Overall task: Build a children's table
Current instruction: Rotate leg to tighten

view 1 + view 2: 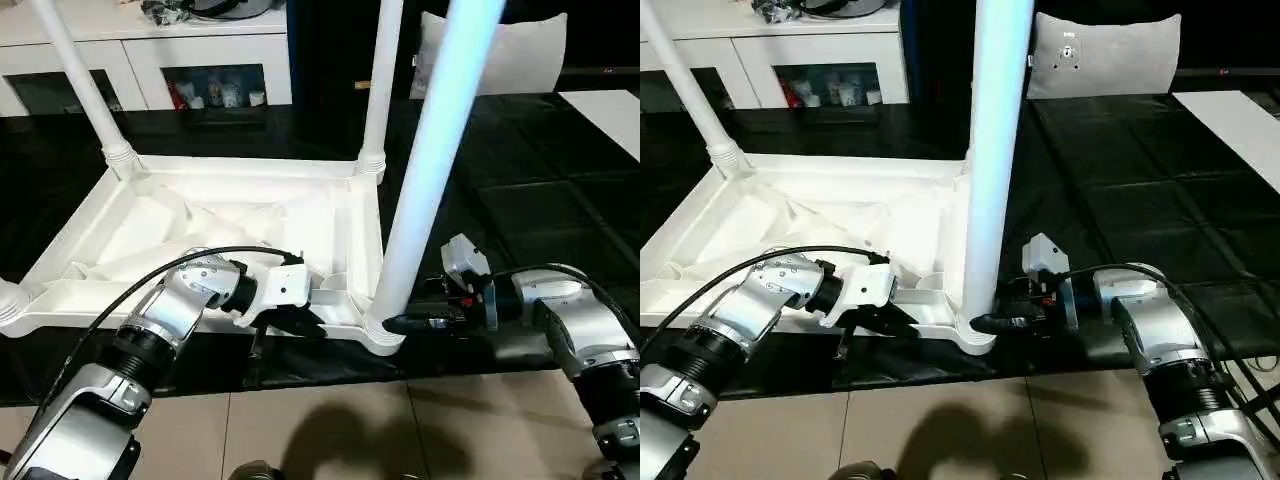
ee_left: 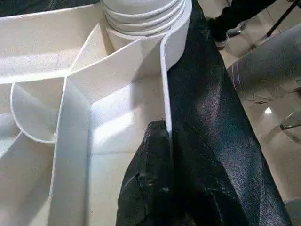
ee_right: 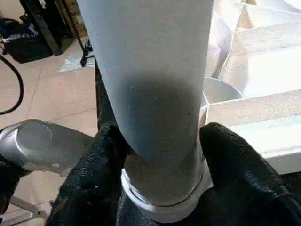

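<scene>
From the head camera I see the table top point(image 1: 230, 235) lying upside down on a black mat point(image 1: 530, 200), ribbed underside up. I count four legs standing in its corner sockets: the near right leg point(image 1: 430, 160), the far right leg point(image 1: 378, 90), the far left leg point(image 1: 80, 80), and just the base of the near left leg point(image 1: 8, 305) at the picture's edge. My right gripper point(image 1: 395, 324) is at the foot of the near right leg, low by its socket. My left gripper point(image 1: 285, 320) sits on the near rim of the top, just left of that same corner.

On the left wrist camera, the left fingers point(image 2: 150, 183) are pressed together on the thin near wall of the top, the white edge running right between them. The ringed base of the near right leg stands just beyond.

On the right wrist camera, the right fingers point(image 3: 235, 160) stand one on each side of the near right leg, touching its tube just above the ringed collar, spread as wide as the leg.
</scene>
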